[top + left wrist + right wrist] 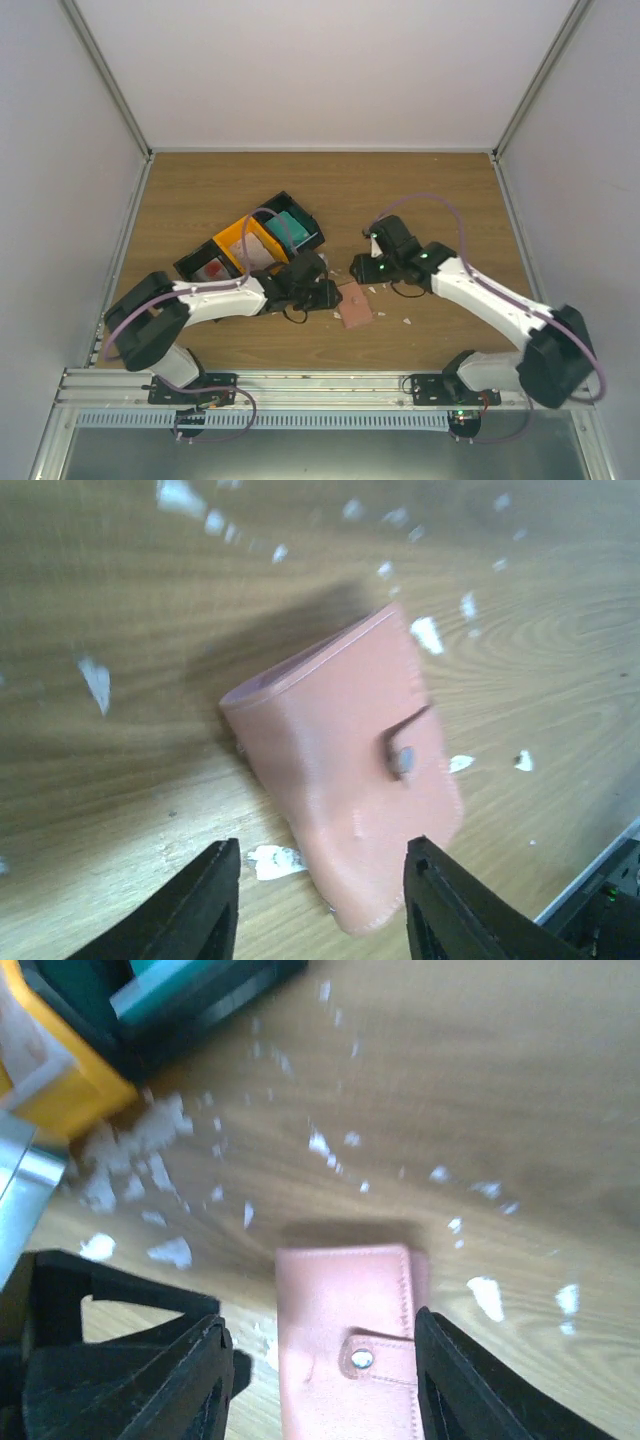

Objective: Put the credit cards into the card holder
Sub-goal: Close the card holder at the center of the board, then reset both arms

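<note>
The salmon-pink card holder (pixel 355 303) lies flat on the wooden table, its snap tab closed. In the left wrist view the card holder (pixel 350 770) has its near end between the spread fingers of my left gripper (pixel 322 905), with a gap on the left side. In the right wrist view my right gripper (pixel 320 1365) straddles the card holder (pixel 345 1340) with its jaws apart. A teal credit card (pixel 292 228) sits in a black bin, and a red one (pixel 213 268) lies in another. Both grippers (pixel 325 295) (pixel 362 268) hang close over the holder.
An orange bin (pixel 238 243) stands between the two black bins (pixel 300 222) (pixel 200 265) at the left. Small white scraps (pixel 130 1135) are scattered over the wood around the holder. The table is bounded by white walls.
</note>
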